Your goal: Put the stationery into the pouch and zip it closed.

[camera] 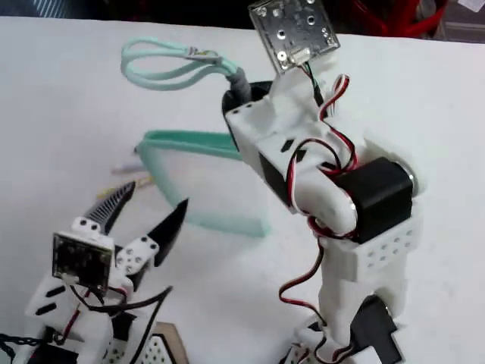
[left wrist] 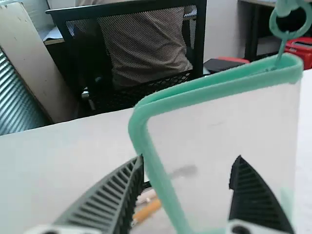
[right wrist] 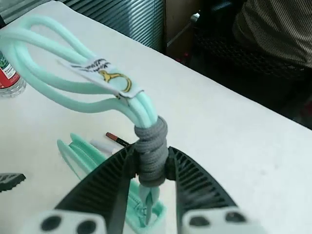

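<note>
The translucent pouch (camera: 203, 184) with its mint rim is raised at one corner, where my right gripper (camera: 241, 87) is shut on the grey wrapped zipper pull (right wrist: 151, 156). A mint loop strap (camera: 155, 64) rises from that pull. My left gripper (camera: 158, 195) is open at the pouch's near left edge. In the left wrist view the mint rim (left wrist: 146, 146) stands between its fingers (left wrist: 109, 197). Loose stationery (camera: 127, 180) lies on the table left of the pouch: an orange pencil (left wrist: 146, 210), a dark pen (right wrist: 117, 139) and a white piece (right wrist: 101, 145).
A bottle (right wrist: 7, 80) stands near the table's edge beyond the loop strap. A black mesh chair (left wrist: 141, 53) with a seated person is behind the table. A wooden piece (camera: 165, 340) lies by the left arm's base. White tabletop (camera: 68, 114) spreads to the left.
</note>
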Robot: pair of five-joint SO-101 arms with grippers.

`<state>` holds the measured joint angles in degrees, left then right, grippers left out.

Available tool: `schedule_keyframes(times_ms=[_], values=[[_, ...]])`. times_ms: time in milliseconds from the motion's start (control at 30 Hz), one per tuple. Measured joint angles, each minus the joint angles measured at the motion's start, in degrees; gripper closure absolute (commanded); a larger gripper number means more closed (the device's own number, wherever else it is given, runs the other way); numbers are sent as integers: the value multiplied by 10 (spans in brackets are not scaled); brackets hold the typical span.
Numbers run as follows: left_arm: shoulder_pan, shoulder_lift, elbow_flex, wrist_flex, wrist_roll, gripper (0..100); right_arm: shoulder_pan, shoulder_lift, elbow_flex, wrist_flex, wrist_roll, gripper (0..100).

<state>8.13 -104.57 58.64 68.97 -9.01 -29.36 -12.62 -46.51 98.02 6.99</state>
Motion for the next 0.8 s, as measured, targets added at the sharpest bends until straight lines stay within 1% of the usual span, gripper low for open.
schedule_keyframes(times_ms=[100,200,300,400,500,633,700,800], values=[[-17,0,-4,17,-62,717,0,-6,0,1,38,981],[-31,0,-4,18,-121,717,8,-6,4,3,92,981],[-46,0,-4,17,-157,716,27,-9,32,3,143,981],[-47,0,0,7,-175,703,49,-9,65,3,168,981],[-47,0,33,-42,-185,667,56,-8,79,3,175,981],[-47,0,124,-124,-197,665,54,-9,83,3,176,981],[-43,3,144,-141,-197,665,56,-9,84,3,185,981],[-18,1,149,-161,-197,665,53,-9,84,3,197,981]])
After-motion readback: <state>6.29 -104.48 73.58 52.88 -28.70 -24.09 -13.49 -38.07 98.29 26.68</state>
